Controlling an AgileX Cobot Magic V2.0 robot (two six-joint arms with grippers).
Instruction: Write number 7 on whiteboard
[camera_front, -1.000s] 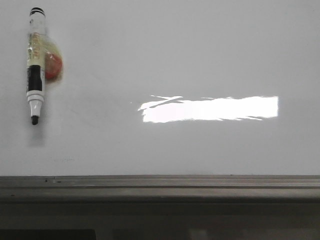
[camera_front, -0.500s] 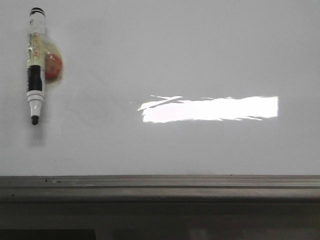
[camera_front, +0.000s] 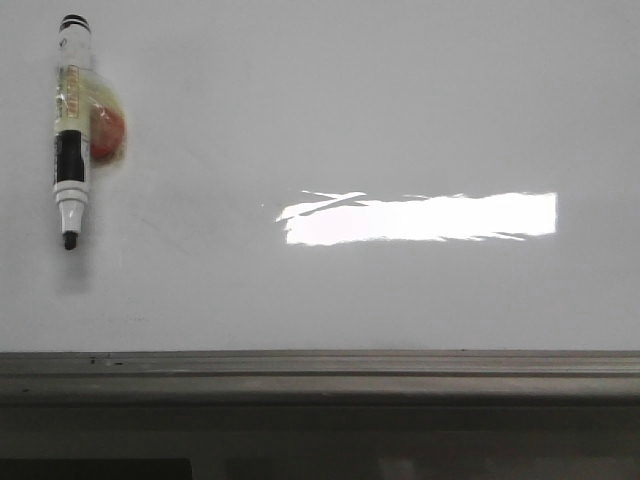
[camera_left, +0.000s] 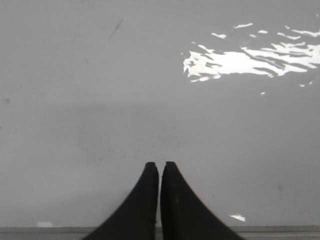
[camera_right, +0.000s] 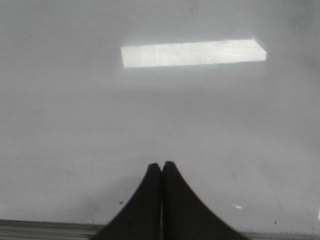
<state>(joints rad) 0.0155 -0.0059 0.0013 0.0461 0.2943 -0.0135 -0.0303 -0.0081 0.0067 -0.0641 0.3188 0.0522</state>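
front view shows me the whiteboard (camera_front: 400, 120) bare of any writing: no number 7 on it yet, not a single stroke, so i judge the task as not begun in any visible way. everything is left to do: take up the pen, bring its tip to the board, draw the top bar and the leaning stem.

the marker pen (camera_front: 70, 130) lies on the board at about ten o'clock in the front view, well apart from the bright light reflection (camera_front: 420, 218) near the middle, with its black tip pointing toward six o'clock. its cap looks to be off, since the dark nib shows. a yellowish clear bit with a red blob (camera_front: 105, 132) sits touching it on the three o'clock side; i can't tell what that is. the grey ledge (camera_front: 320, 375) runs along the six o'clock edge.

neither arm shows in the front view. in the wrist views, my left pincer (camera_left: 159, 165) is pressed together with only a hairline slit between the fingertips, holding nothing, hovering over blank board. my right pincer (camera_right: 161, 164) is likewise pressed together and empty.

as for writing, the marker's barrel carries a dark label band and some print, but it is too small to read; no brand is legible anywhere.
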